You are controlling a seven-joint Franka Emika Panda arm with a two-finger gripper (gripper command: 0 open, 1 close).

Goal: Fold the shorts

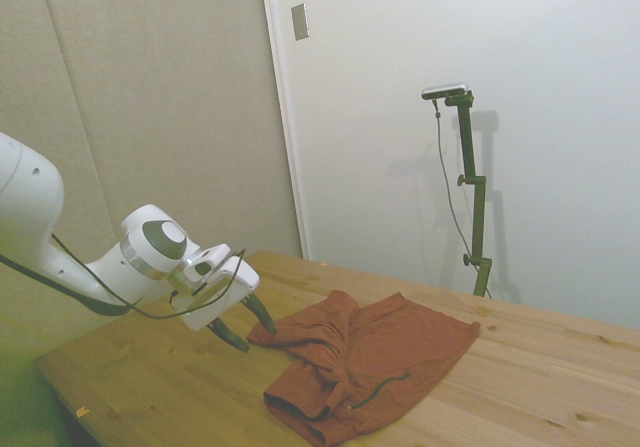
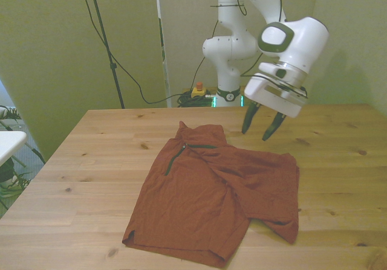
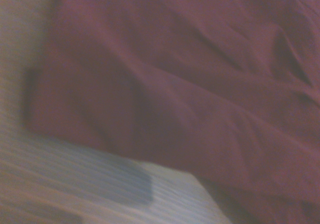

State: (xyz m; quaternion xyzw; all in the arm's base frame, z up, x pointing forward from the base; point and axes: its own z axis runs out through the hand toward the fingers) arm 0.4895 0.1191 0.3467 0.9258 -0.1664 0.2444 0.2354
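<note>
We see the shorts [image 2: 214,194] lying rumpled on the bench [image 2: 91,161], their long axis running from the front view's lower left to its right. Our gripper [image 2: 263,127] hovers just off their far edge, jaws parted and empty; the fabric lies below and toward the camera.

Bare table [image 2: 91,155] all round the shorts [image 2: 211,191]; widest at the front view's left. Nothing standing on it. Gripper [image 2: 263,125] open, above the wood beyond the shorts' far edge.
</note>
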